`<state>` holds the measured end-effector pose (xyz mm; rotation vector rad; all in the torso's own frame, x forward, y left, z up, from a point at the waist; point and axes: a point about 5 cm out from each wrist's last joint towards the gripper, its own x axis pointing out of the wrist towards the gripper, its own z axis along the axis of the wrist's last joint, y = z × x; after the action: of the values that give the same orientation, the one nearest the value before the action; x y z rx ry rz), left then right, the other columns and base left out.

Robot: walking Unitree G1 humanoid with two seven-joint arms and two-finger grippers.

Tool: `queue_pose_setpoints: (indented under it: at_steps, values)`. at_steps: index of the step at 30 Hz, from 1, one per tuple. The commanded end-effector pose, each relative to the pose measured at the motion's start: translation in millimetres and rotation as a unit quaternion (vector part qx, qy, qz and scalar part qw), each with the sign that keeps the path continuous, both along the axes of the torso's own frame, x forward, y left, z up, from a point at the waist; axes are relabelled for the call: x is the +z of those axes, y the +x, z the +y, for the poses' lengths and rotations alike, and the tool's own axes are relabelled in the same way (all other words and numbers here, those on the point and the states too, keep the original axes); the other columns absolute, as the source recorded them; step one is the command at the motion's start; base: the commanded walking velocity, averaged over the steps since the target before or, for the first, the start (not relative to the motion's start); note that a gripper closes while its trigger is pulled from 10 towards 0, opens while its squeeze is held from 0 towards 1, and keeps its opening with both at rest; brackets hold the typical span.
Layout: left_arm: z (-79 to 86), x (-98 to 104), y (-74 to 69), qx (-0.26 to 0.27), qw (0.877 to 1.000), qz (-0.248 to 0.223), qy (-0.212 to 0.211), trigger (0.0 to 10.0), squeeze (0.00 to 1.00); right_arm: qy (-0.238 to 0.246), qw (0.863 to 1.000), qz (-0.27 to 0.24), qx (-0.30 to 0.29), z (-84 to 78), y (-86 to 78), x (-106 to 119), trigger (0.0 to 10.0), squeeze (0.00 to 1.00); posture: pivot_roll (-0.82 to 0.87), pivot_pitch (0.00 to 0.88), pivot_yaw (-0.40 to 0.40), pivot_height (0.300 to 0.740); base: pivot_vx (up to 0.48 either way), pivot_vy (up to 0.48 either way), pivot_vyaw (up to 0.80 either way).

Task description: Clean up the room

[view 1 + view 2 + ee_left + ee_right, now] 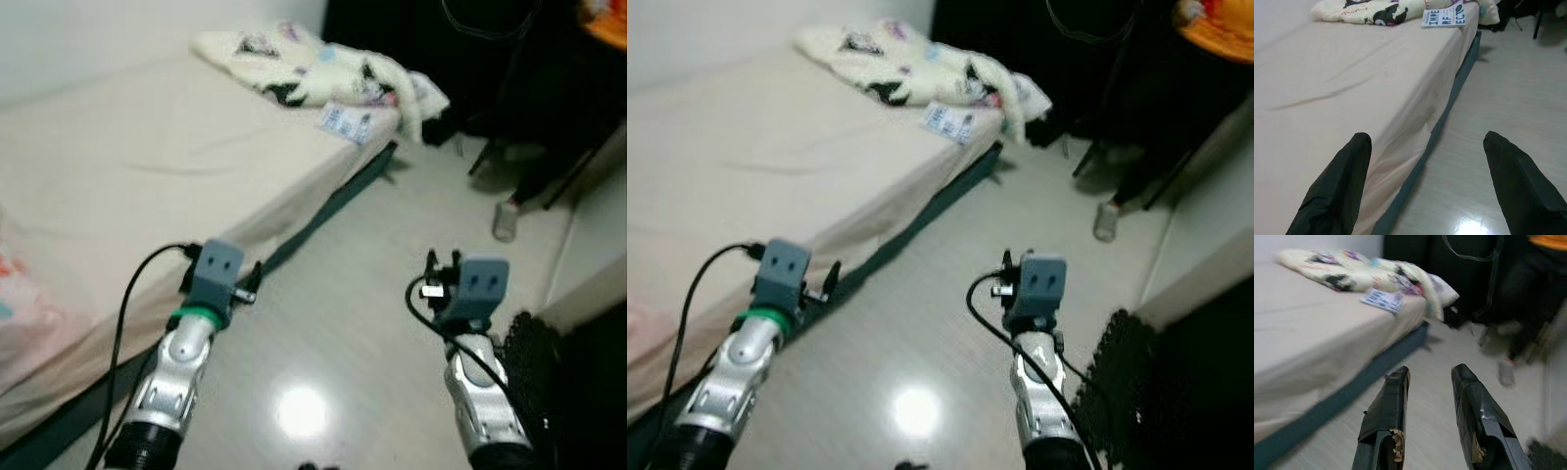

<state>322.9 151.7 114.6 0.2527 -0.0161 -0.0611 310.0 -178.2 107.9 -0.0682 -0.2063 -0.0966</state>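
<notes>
Left gripper [1422, 181] held over the bed's near edge, fingers spread wide, nothing between them. One finger [1334, 188] sits above the sheet, the other above the floor. Right gripper [1430, 416] out over open floor, fingers slightly apart with a narrow gap, empty.

Bed [127, 166] runs ahead and to the left of the left gripper. Smooth beige sheet with a few soft creases, dark teal base strip [1449, 103] along the side edge. That edge runs diagonally away from the left gripper to the far corner.

Floor [392, 255] pale, glossy, plank-like, with a bright light reflection [302, 411] between the two arms. A wide lane of floor lies ahead of the right gripper, between the bed edge and a pale wall or ledge [588, 255] to its right.

Clutter: crumpled fluffy cream blanket [304, 64] with dark and coloured prints, far ahead of both grippers at the bed's far end, one corner drooping over the edge. Flat printed booklet [1444, 15] lies on the sheet just beside it, at the bed corner. Pale shoe on the foot of a person in dark trousers, on the floor well ahead of the right gripper, blurred. Dark furniture with thin black legs [549, 166] behind it. Black mesh-textured item [534, 343] just right of the right arm.
</notes>
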Motion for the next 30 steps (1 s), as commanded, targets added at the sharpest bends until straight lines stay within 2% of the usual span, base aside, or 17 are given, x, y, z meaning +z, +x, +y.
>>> queue_pose_setpoints:
  at_steps: [1,7,16,18,30]
  values:
    - [-4.7,-4.6,-2.6,-0.008,1.0,0.004,-0.001,10.0,0.0,0.0,1.0,0.005,-0.011,-6.1,-3.0,-3.6,10.0,0.0,0.0,0.066,-0.032,0.72,0.0,0.0,-0.8]
    - [-5.0,-0.4,0.3,-0.004,1.0,-0.005,-0.005,10.0,0.0,-0.005,1.0,-0.002,-0.003,-4.9,1.0,1.4,10.0,0.0,0.01,0.077,-0.039,0.72,0.0,0.0,-0.8]
    - [-6.1,-2.7,-0.8,-0.012,1.0,0.001,-0.003,10.0,0.0,-0.002,1.0,-0.003,-0.011,-6.5,-1.4,0.2,10.0,0.0,0.01,0.077,-0.039,0.72,0.0,0.0,-0.8]
    - [-6.4,-2.6,0.0,-0.015,1.0,0.002,-0.001,10.0,0.0,0.0,1.0,-0.004,-0.013,-6.3,-0.7,0.3,10.0,0.0,0.0,0.071,-0.006,0.72,0.0,0.0,-0.8]
    - [-1.5,5.4,5.1,-0.026,1.0,-0.005,0.013,10.0,0.0,0.023,1.0,-0.008,-0.016,2.0,4.3,1.0,10.0,0.0,0.01,0.065,0.031,0.72,0.0,0.0,-0.8]
